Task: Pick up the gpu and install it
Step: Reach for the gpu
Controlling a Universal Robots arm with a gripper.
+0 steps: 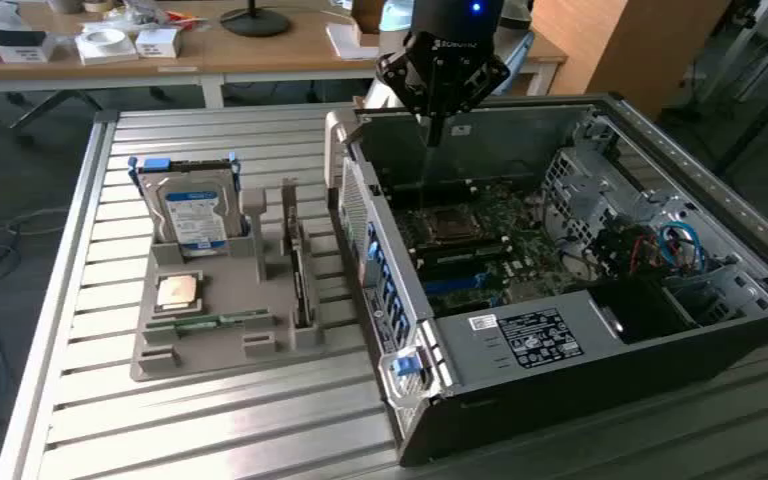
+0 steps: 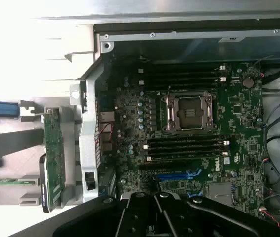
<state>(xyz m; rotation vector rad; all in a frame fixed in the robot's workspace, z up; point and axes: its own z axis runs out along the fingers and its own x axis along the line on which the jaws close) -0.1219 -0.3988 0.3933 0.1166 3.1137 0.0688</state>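
The gpu (image 1: 300, 272) stands on its long edge in a slot along the right side of the grey holder (image 1: 211, 300), just beside the computer case's left wall. In the wrist view the gpu (image 2: 53, 158) shows a green face. My gripper (image 1: 430, 138) hangs over the back of the open computer case (image 1: 518, 340), above the motherboard and well apart from the gpu. Its fingers are shut together with nothing between them. The shut gripper (image 2: 155, 200) sits over the motherboard's blue slots (image 2: 179, 175).
The holder also carries a silver hard drive (image 1: 195, 212) with a blue label, a processor chip (image 1: 177, 291) and a green memory stick (image 1: 211, 321). Inside the case are the processor socket (image 2: 189, 112), memory slots and cables (image 1: 678, 245). A desk (image 1: 224, 50) stands behind.
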